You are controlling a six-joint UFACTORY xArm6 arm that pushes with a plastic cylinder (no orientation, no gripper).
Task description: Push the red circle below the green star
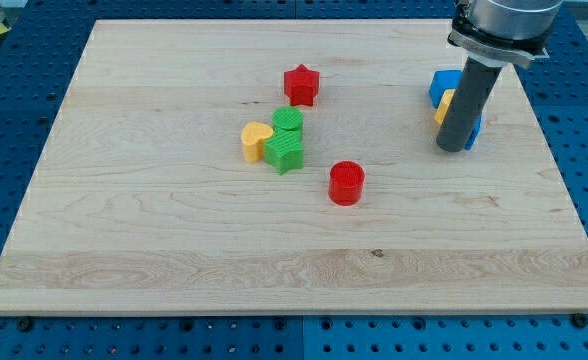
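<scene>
The red circle [346, 183] sits near the middle of the wooden board [154, 230]. The green star [285, 153] lies up and to its left, touching a green round block [288, 122] above it and a yellow heart [256, 140] on its left. My tip [454, 148] is at the view's right, well to the right of the red circle and slightly higher, not touching it. It stands right in front of the blue and yellow blocks.
A red star [301, 85] lies above the green cluster. A blue block [444, 87] and a yellow block [442, 108] sit at the upper right, partly hidden behind the rod. Blue pegboard [14, 90] surrounds the board.
</scene>
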